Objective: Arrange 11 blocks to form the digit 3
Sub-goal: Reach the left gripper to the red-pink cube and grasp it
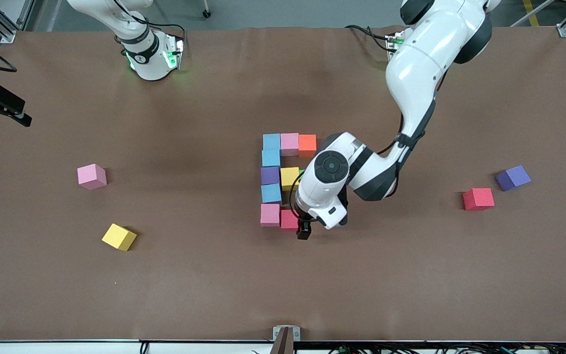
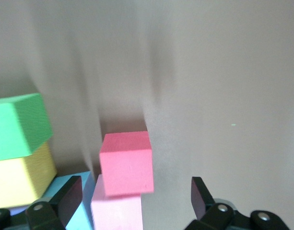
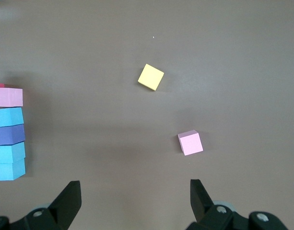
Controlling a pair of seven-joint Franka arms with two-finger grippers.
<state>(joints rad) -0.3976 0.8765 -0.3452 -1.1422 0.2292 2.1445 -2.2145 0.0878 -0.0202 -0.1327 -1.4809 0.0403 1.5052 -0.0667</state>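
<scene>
With the left gripper [image 1: 303, 231] spread over the placed red block [image 2: 126, 163], lift straight up, avoiding the adjoining pink block [image 2: 117, 211]; the right gripper [image 3: 135, 199] waits, spread.

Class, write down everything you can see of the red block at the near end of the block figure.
The red block is a small matte cube that looks like foam, pinkish red, with no marks on it. It sits flat on the brown table, in the figure's bar nearest the front camera, side by side with a pink block. The left tool hangs open just above it, not gripping it.
</scene>
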